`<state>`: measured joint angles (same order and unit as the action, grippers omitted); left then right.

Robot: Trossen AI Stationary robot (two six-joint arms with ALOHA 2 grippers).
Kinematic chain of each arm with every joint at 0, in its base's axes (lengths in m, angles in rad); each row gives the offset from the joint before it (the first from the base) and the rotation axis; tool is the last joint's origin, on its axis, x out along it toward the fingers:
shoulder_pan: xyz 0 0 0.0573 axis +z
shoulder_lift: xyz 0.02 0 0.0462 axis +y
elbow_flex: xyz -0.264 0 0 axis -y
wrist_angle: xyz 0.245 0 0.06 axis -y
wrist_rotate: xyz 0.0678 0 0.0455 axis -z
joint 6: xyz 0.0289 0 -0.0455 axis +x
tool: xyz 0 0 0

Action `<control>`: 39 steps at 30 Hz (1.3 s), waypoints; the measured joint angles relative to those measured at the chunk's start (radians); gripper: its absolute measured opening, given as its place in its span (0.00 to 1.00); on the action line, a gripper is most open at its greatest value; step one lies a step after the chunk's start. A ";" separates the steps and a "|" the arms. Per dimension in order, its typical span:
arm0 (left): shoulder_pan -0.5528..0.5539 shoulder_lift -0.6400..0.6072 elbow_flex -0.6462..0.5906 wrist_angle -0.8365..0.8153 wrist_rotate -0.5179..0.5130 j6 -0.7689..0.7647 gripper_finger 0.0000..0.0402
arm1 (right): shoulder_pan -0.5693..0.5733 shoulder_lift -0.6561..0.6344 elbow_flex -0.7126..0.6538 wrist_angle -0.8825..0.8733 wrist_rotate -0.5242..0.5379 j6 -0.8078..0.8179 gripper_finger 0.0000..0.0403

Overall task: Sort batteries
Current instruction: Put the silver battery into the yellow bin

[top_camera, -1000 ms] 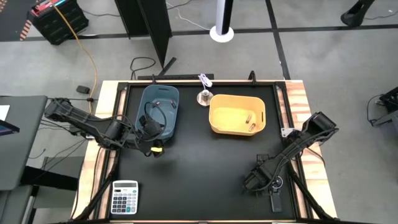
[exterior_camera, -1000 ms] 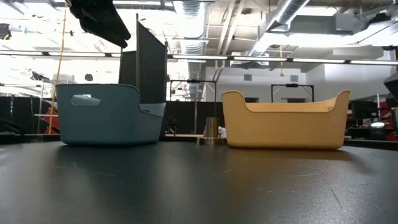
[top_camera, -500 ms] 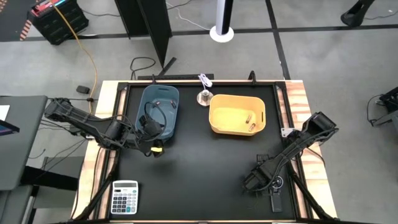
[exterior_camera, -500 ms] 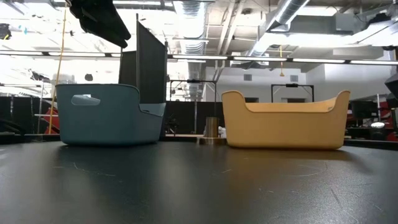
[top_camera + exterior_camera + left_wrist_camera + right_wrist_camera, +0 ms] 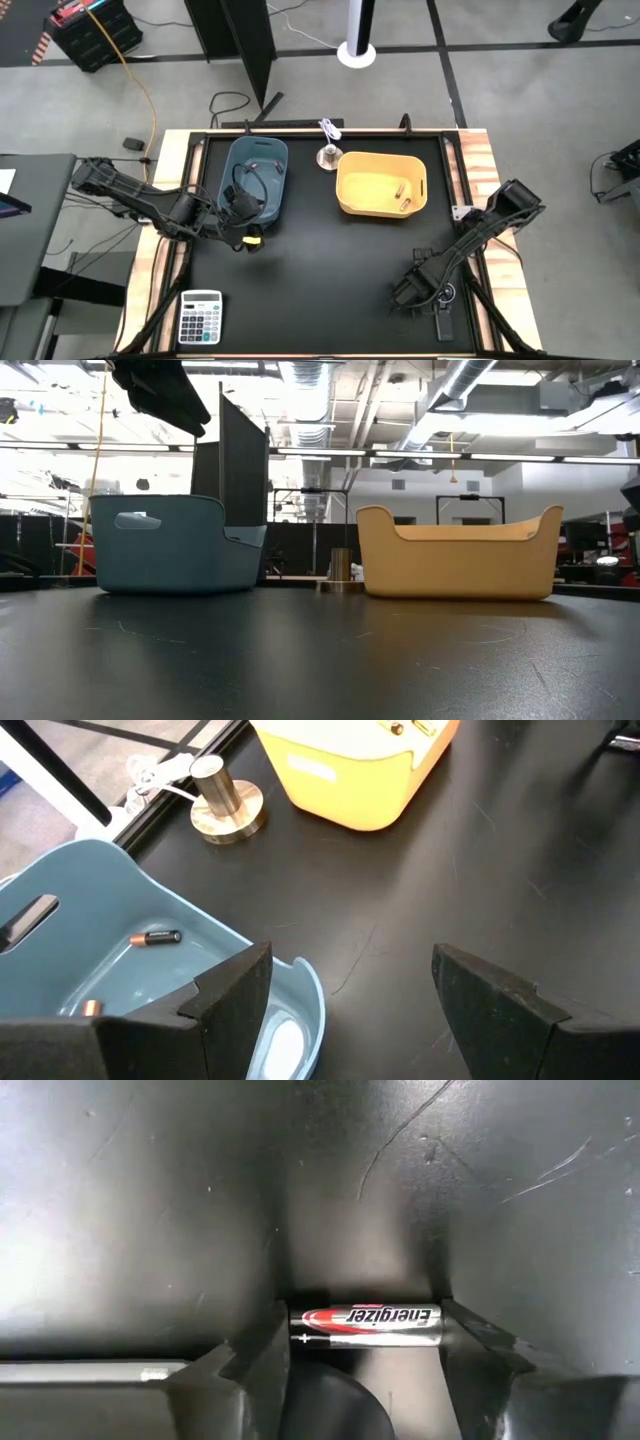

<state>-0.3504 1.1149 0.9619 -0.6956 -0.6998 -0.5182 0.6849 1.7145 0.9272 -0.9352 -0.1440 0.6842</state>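
Observation:
My right gripper points down at the near right part of the black table and is shut on a silver-and-black battery with a red mark. My left gripper hangs open over the near end of the blue bin, touching nothing. In the left wrist view the blue bin holds a dark battery with an orange end lying on its floor, and another orange end shows nearby. Two batteries lie in the yellow bin. My right gripper holds the battery lengthwise between its two fingers, one finger against its plus end and the other finger against the opposite end. The fingers come from above, pointing down. Whether the battery rests on the table, I cannot tell.
A grey-white calculator lies at the near left corner. A black handheld gadget lies just beside my right gripper. A small metal post on a round base stands between the two bins. The middle of the table is bare.

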 joint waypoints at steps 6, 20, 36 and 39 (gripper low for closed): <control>0.000 0.000 0.000 0.006 0.000 0.000 0.68 | 0.000 0.000 0.000 0.000 0.000 0.000 0.49; 0.000 0.000 0.000 0.006 0.000 0.002 0.68 | -0.005 0.005 0.030 -0.011 0.011 0.000 0.48; 0.000 0.000 0.000 0.006 0.001 0.005 0.68 | -0.035 0.001 0.126 0.000 0.129 -0.075 0.48; 0.000 0.000 0.000 0.006 0.001 0.004 0.68 | -0.047 0.001 0.146 0.004 0.153 -0.103 0.48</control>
<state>-0.3504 1.1145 0.9619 -0.6891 -0.6991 -0.5144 0.6381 1.7153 1.0727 -0.9308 0.0088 0.5813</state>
